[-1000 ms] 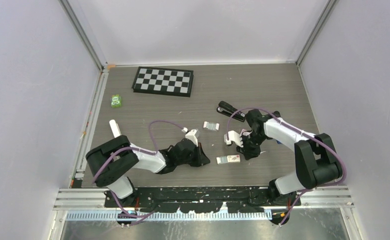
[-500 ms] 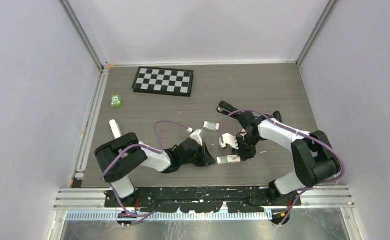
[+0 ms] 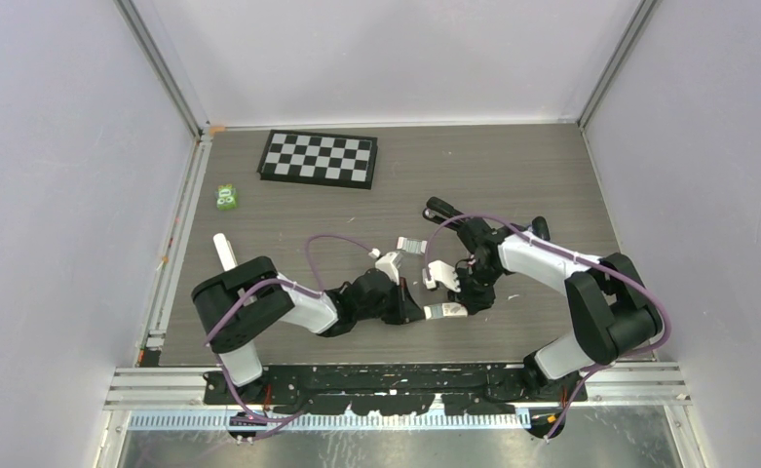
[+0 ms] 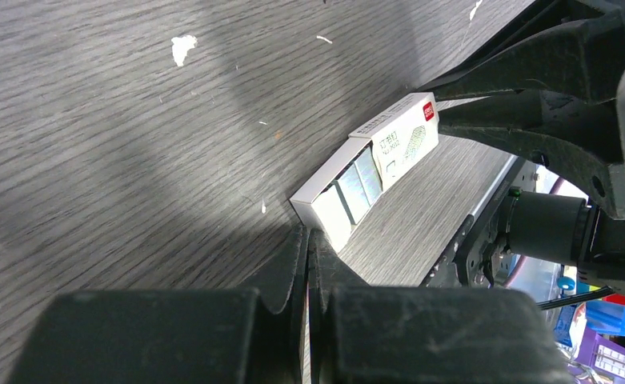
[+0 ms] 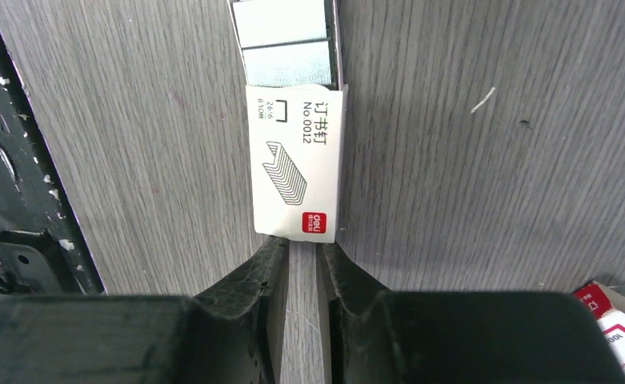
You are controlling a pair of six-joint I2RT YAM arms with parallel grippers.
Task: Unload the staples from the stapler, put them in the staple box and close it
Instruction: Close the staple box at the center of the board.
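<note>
Your left gripper [image 4: 307, 237] has its fingers pressed together, with the tips right at the open end of the staple box [image 5: 297, 160], where strips of staples show. Your right gripper [image 5: 302, 245] sits at the box's closed end, its fingers a narrow slit apart with only the table [image 3: 551, 166] between them, pinching nothing. The box lies flat between both grippers. The black stapler [image 3: 440, 209] lies further back, beside your right arm
</note>
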